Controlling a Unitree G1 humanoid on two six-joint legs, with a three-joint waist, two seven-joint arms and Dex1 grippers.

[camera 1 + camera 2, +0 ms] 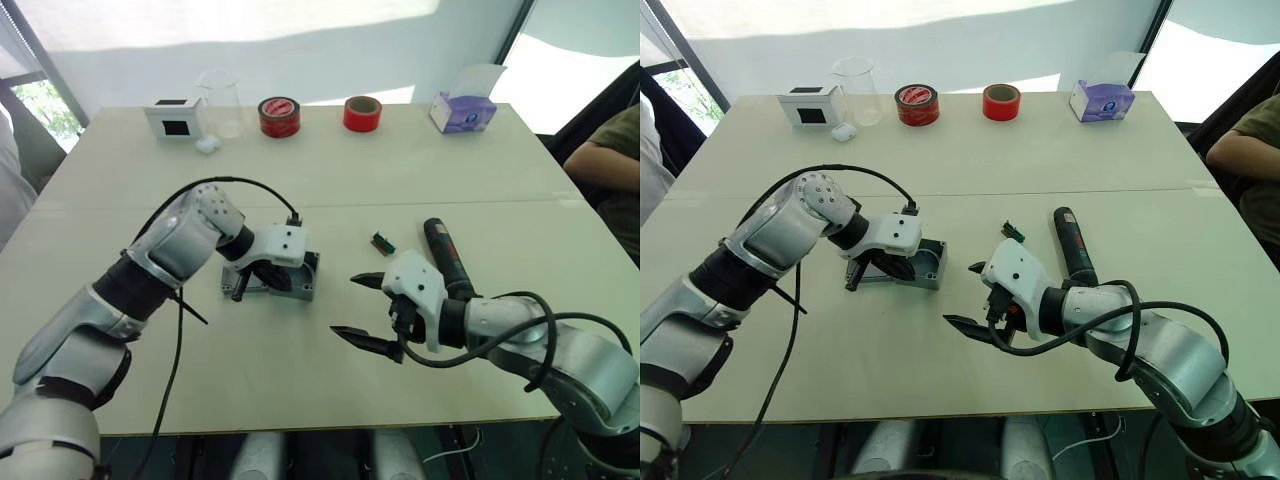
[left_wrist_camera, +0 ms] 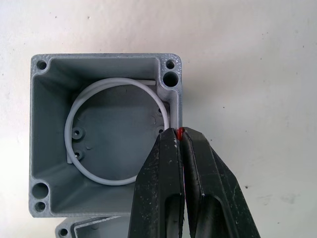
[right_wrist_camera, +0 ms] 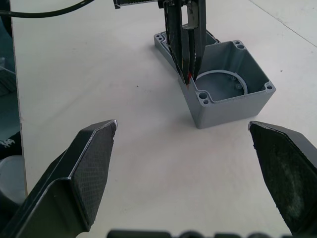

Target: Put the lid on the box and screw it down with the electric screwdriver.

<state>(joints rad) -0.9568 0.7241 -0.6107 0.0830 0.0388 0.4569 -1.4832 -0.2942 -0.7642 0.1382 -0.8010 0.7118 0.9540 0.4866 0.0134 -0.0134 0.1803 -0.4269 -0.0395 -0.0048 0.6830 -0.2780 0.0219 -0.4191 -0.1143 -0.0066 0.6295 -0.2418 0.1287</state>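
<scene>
Hovering spread above the table [image 1: 300, 400], right hand [image 1: 358, 312] waiting; just beyond, left hand [image 2: 179, 136] pinching the open box's [image 2: 106, 134] side wall, lid [image 2: 94, 229] lying alongside, uncovered. Lifting lid probably next; electric screwdriver [image 1: 445, 257] resting behind right hand.

Silver-grey arms, white wrist housings, black cables, black-fingered left gripper [image 1: 262, 281] and right gripper [image 1: 357, 310].

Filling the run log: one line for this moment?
left gripper: shut on box wall | right gripper: open, empty | lid: off | electric screwdriver: on table
</scene>
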